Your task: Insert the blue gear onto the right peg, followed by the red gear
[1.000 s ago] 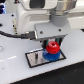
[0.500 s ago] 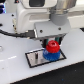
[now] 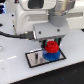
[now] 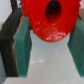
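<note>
No legible text, labels, numbers anywhere

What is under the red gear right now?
The blue gear lies directly beneath the red gear, on the grey plate. The peg is covered, so it cannot be seen.

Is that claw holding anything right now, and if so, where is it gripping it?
Yes: the claw holds the red gear, its green pads pressed against opposite sides of it, just above the blue gear.

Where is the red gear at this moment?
In the exterior view the red gear sits between the gripper's fingers, directly above the blue gear, toward the grey plate's right end.
</note>
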Tool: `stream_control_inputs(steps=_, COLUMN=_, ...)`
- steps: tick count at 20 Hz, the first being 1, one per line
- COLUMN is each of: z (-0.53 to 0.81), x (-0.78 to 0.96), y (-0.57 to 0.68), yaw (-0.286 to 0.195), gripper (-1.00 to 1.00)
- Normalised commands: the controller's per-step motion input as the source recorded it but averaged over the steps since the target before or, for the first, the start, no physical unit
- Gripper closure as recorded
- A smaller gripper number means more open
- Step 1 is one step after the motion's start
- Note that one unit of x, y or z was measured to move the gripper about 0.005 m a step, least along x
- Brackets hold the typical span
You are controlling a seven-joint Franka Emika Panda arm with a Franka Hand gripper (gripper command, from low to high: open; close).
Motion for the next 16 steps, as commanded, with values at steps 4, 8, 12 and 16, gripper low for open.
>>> stream_control_inputs(steps=4, z=0.09, x=-0.03, y=0.00, yaw=0.000, gripper=1.00)
stream_control_inputs(steps=8, z=0.19, x=-0.19, y=0.08, yaw=0.000, gripper=1.00)
stream_control_inputs(steps=12, z=0.03, x=0.11, y=-0.07, yaw=0.000, gripper=1.00)
stream_control_inputs(steps=16, z=-0.04, x=0.10, y=-0.20, yaw=0.000, gripper=1.00)
